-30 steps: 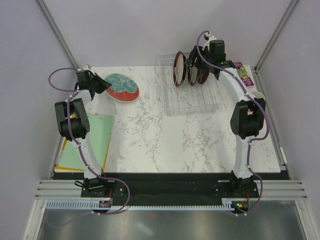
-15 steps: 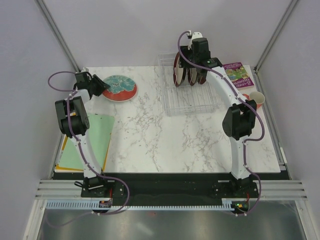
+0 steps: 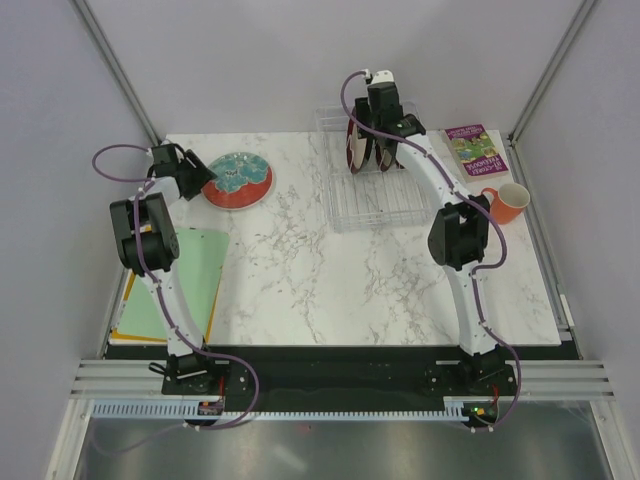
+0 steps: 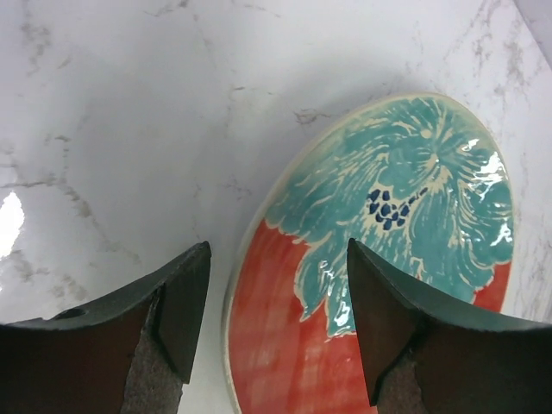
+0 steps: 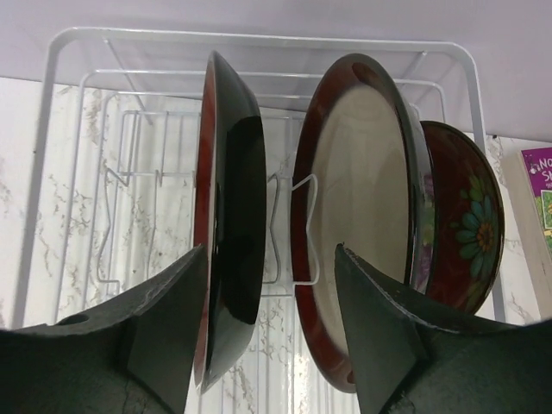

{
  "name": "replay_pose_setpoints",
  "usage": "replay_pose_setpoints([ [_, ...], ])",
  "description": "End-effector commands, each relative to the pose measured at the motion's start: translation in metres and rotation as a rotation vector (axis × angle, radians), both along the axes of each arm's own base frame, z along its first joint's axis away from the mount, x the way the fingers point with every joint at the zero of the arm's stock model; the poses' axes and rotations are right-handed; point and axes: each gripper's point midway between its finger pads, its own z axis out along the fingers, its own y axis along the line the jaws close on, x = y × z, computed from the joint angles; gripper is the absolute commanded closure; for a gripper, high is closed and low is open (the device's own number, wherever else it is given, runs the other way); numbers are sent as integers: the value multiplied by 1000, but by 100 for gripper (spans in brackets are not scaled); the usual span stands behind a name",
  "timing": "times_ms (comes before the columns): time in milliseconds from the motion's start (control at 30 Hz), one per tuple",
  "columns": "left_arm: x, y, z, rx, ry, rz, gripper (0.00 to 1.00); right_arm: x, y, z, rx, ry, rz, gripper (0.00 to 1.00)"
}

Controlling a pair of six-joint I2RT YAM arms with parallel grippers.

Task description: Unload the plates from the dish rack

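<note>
A teal-and-red plate (image 3: 238,178) lies flat on the marble table at the back left. My left gripper (image 3: 198,174) stands open at its left edge. In the left wrist view the rim of this plate (image 4: 388,241) runs between the spread fingers (image 4: 185,302) of the gripper (image 4: 280,319), touched by neither. Three plates stand upright in the clear dish rack (image 3: 390,205). My right gripper (image 3: 375,125) hangs open over them. Between its jaws (image 5: 272,336) is the dark-backed left plate (image 5: 233,216). The cream plate (image 5: 362,190) is beside the right finger, and a red flowered plate (image 5: 466,233) stands behind it.
A purple book (image 3: 476,150) lies at the back right, with an orange mug (image 3: 507,203) in front of it. A green sheet (image 3: 190,280) over a yellow one covers the table's left edge. Walls stand close behind and beside the table.
The left gripper has opened and let go of the teal-and-red plate, which now lies flat. The right arm has swung left over the rack, uncovering the book and mug.
</note>
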Motion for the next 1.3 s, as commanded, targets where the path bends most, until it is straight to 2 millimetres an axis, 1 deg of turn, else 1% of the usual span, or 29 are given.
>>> replay_pose_setpoints([
  [0, -13, 28, 20, 129, 20, 92, 29, 11, 1, 11, -36, -57, -31, 34],
  [33, -14, 31, 31, 139, -1, 104, 29, 13, 1, 10, -41, -62, -37, 36],
  [100, -20, 33, 35, 158, -5, 126, 29, 16, 2, 4, -54, -65, -43, 44],
  [133, -20, 34, 46, 162, -24, 129, 29, 16, 4, 5, -60, -75, -49, 49],
  [167, -22, 32, 50, 157, -30, 127, 29, 16, 4, 4, -76, -78, -61, 58],
  [200, -23, 31, 54, 152, -40, 127, 29, 16, 6, 2, -81, -79, -59, 60],
  [233, -24, 30, 59, 148, -49, 128, 29, 16, 7, 5, -87, -88, -60, 62],
  [267, -28, 27, 70, 136, -65, 135, 29, 15, 9, 7, -105, -99, -75, 78],
  [300, -29, 25, 75, 126, -81, 134, 29, 13, 11, 6, -119, -103, -88, 83],
  [333, -30, 23, 83, 117, -99, 130, 29, 13, 12, 9, -158, -118, -83, 86],
  [367, -33, 18, 93, 99, -119, 124, 29, 10, 19, 13, -168, -128, -74, 89],
  [433, -36, 12, 103, 85, -139, 117, 29, 7, 19, 21, -230, -163, -115, 93],
  [467, -40, 8, 110, 77, -151, 112, 29, 2, 28, 24, -267, -179, -125, 97],
  [500, -41, 4, 113, 70, -155, 105, 29, -3, 23, 29, -316, -194, -187, 99],
  [533, -43, 1, 114, 62, -159, 98, 29, -4, 25, 35, -358, -216, -193, 100],
  [567, -47, -3, 113, 60, -156, 89, 29, -8, 34, 34, -382, -226, -199, 100],
  [600, -49, -7, 119, 60, -166, 84, 29, -13, 32, 38, -416, -241, -250, 100],
  [633, -53, -9, 121, 57, -167, 82, 29, -14, 35, 42, -431, -260, -266, 100],
  [667, -57, -13, 118, 47, -159, 70, 29, -17, 39, 41, -459, -266, -275, 100],
  [700, -59, -16, 120, 45, -163, 62, 29, -19, 38, 44, -469, -274, -299, 100],
  [733, -61, -18, 127, 46, -178, 55, 29, -21, 34, 46, -475, -281, -338, 100],
  [767, -64, -20, 126, 47, -177, 42, 29, -22, 32, 49, -481, -285, -355, 100],
  [833, -68, -23, 137, 52, -196, 35, 29, -24, 28, 56, -468, -303, -382, 100],
  [933, -70, -29, 144, 38, -213, 13, 28, -28, 26, 71, -441, -327, -389, 100],
  [967, -72, -32, 145, 34, -214, 1, 28, -29, 25, 79, -428, -338, -389, 100],
  [1133, -75, -41, 147, 13, -218, -32, 28, -34, 22, 95, -407, -354, -396, 100],
  [1167, -77, -44, 145, 8, -212, -38, 26, -37, 20, 101, -399, -359, -396, 100],
  [1233, -78, -48, 146, 8, -214, -46, 26, -39, 18, 108, -385, -367, -394, 100],
  [1267, -78, -50, 146, 4, -216, -52, 26, -41, 16, 116, -377, -376, -399, 100],
])
